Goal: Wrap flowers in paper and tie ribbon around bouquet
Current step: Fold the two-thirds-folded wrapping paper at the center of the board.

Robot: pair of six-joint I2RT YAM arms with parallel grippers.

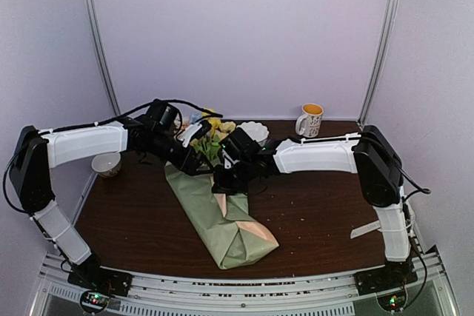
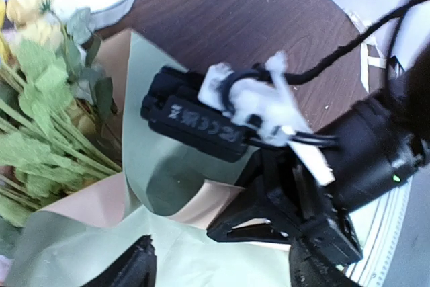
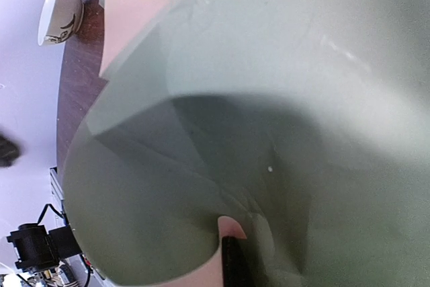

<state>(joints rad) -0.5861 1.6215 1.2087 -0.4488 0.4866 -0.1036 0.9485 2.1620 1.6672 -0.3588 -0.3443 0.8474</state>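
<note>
The paper [image 1: 222, 220] lies rolled into a long sage-green cone on the table, with its peach inner side showing at the near end. The flowers [image 1: 210, 132] stick out of its far end, and their green stems and leaves [image 2: 40, 132] show in the left wrist view. My left gripper [image 2: 222, 268] hovers open over the green paper [image 2: 168, 247], one finger on either side. My right gripper [image 1: 222, 180] is shut on a fold of the paper, and its dark finger [image 3: 232, 263] pinches the curled edge [image 3: 228, 226]. The ribbon is out of view.
A white scalloped bowl [image 1: 254, 132] and a mug with a yellow inside [image 1: 311, 119] stand at the back. A small bowl [image 1: 107, 163] sits at the left edge. A white strip [image 1: 364, 229] lies at the right by the arm base.
</note>
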